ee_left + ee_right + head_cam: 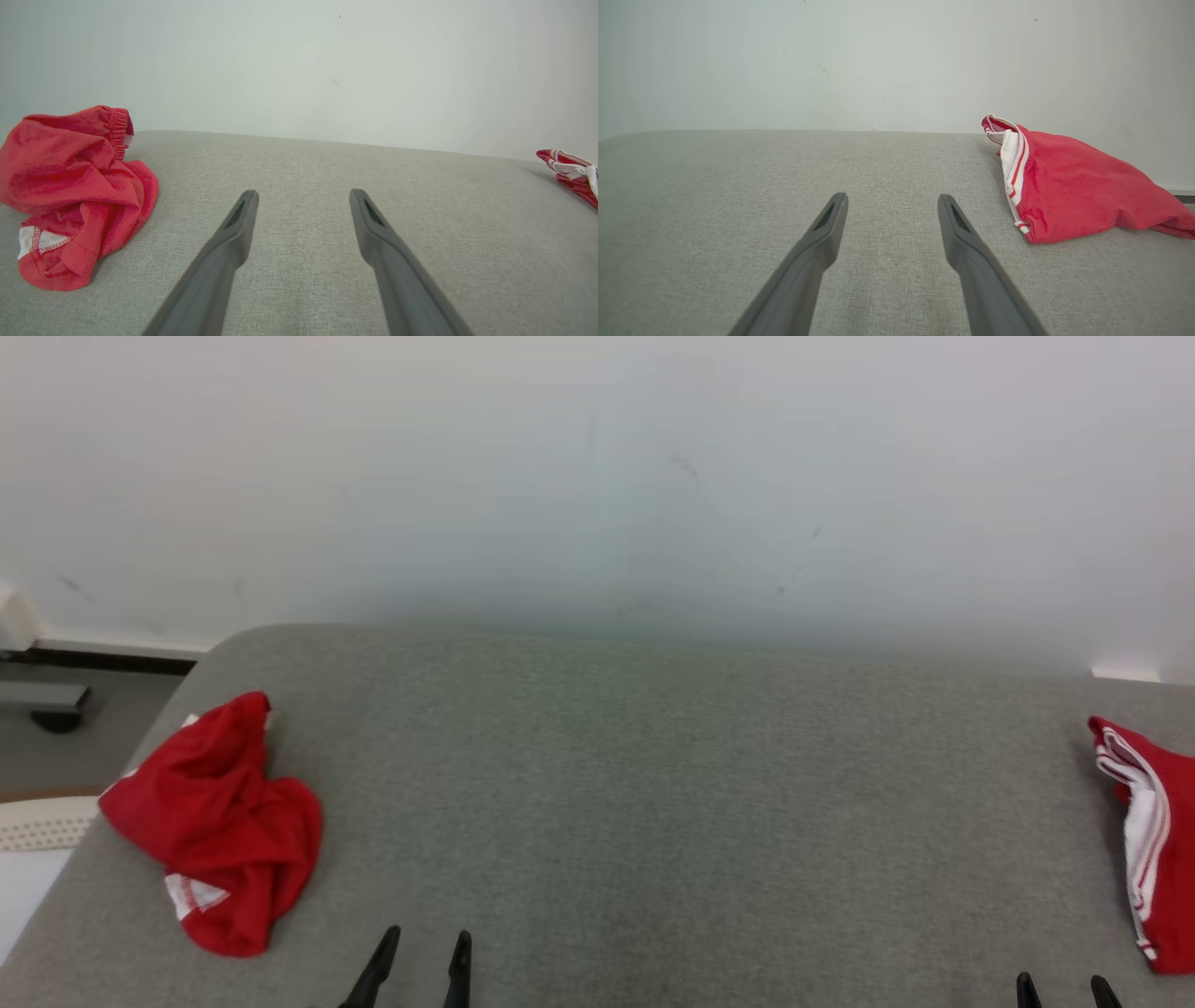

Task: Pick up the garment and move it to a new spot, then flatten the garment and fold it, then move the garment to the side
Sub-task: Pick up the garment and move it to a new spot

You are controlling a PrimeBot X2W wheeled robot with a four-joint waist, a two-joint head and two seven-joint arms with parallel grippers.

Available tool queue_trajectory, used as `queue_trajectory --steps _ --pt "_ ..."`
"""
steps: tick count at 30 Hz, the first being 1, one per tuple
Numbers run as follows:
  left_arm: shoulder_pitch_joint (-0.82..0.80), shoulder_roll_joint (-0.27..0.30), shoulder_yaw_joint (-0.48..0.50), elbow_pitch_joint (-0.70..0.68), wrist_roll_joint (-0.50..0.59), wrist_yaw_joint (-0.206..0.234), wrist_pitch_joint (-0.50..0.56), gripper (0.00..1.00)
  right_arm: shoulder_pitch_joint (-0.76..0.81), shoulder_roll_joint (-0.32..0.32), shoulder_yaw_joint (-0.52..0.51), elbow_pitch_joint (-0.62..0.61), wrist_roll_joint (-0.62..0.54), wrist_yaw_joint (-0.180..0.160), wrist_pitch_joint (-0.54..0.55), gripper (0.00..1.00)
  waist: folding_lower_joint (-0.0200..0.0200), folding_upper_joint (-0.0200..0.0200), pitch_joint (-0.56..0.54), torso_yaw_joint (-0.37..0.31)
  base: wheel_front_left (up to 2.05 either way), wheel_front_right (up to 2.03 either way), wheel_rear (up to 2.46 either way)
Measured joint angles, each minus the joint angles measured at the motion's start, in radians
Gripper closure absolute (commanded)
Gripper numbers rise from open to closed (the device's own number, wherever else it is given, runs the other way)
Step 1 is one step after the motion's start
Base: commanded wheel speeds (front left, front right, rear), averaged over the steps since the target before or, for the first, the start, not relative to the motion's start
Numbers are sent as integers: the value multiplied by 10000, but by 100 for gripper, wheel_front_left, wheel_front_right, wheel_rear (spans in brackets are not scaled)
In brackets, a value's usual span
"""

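A grey fabric surface (653,803) meets a white wall (597,476). The garment (217,821), red with white trim, lies crumpled in a heap near the surface's left edge. A second red garment (1144,840), white-striped, lies at the right edge. The left claw (427,936) and right claw (1061,980) stand wide, holding nothing.

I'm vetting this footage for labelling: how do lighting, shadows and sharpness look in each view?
Head view: soft, even light, no glare; the table's far edge fades hazily into the wall. Left wrist view: sharp weave, faint shadow under the crumpled garment, table edge bowed by the wide angle. Right wrist view: sharp, soft shadow left of the striped garment.
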Motion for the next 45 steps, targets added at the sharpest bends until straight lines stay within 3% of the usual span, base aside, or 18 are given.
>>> queue_trajectory --steps 14,19,27,31,35,41,45 --pt "481 -2 301 46 21 19 -2 0 -41 -2 970 98 224 -2 0 0 0 0 -150 3067 0 0 0" --pt "538 2 376 -207 -115 146 0 0 -412 13 1216 184 125 0 0 0 0 0 -12 3770 0 0 0" --pt "-996 15 1045 -280 -353 -341 -2 0 -498 -23 897 21 -456 0 0 0 1 0 568 3957 0 0 0" --pt "-3087 182 1440 422 -623 -784 -2 0 -1234 -637 727 -270 -752 -2 -2 0 1 0 1402 3882 0 0 0" --pt "-5508 466 1641 1762 -976 -1014 105 0 -1865 -1409 623 -510 -857 0 -2 0 3 0 2609 3661 0 0 0" --pt "-8221 888 1544 4245 -1016 -1145 1137 0 -2384 -2109 408 -932 -878 0 8 0 4 -1 4379 3284 0 0 0" --pt "-9384 1141 1532 6019 -880 -642 1808 0 -2602 -2278 416 -1519 -846 13 31 0 3 -1 5251 3006 0 0 0"
